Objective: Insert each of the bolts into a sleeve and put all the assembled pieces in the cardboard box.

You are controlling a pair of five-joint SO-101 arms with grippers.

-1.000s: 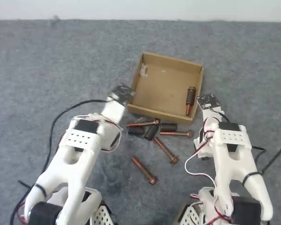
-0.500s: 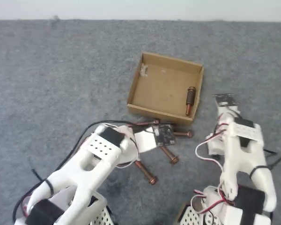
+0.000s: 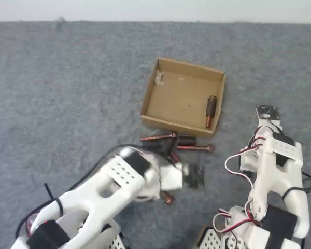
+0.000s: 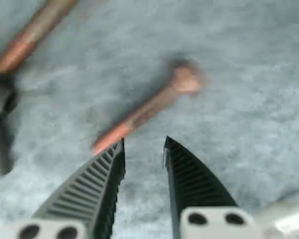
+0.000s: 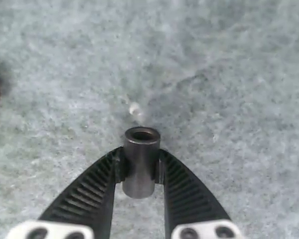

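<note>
The left tool [image 4: 143, 142] is shown with its two ribbed fingers set a narrow way apart and nothing held between them. It is poised just above a copper-coloured bolt [image 4: 149, 107] that lies on the grey, felt-like tabletop [image 4: 249, 74]. A second bolt [image 4: 32, 32] and a dark sleeve [image 4: 0, 99] are seen close by. The right tool [image 5: 140, 153] is closed on a short black sleeve [image 5: 141, 172], which is gripped by its sides, its open end showing beyond the fingertips, above bare tabletop. From above, an open-topped cardboard box [image 3: 177, 124] is seen near the middle of the tabletop. One assembled piece [image 3: 211, 110], a bolt fitted in a sleeve, lies inside it along the right-hand wall. Just in front of the box, loose bolts [image 3: 195, 148] and loose sleeves [image 3: 186, 140] are scattered in a small cluster. The left tool is placed at the near edge of that cluster, and the right tool is held to the right of the box, apart from it.
</note>
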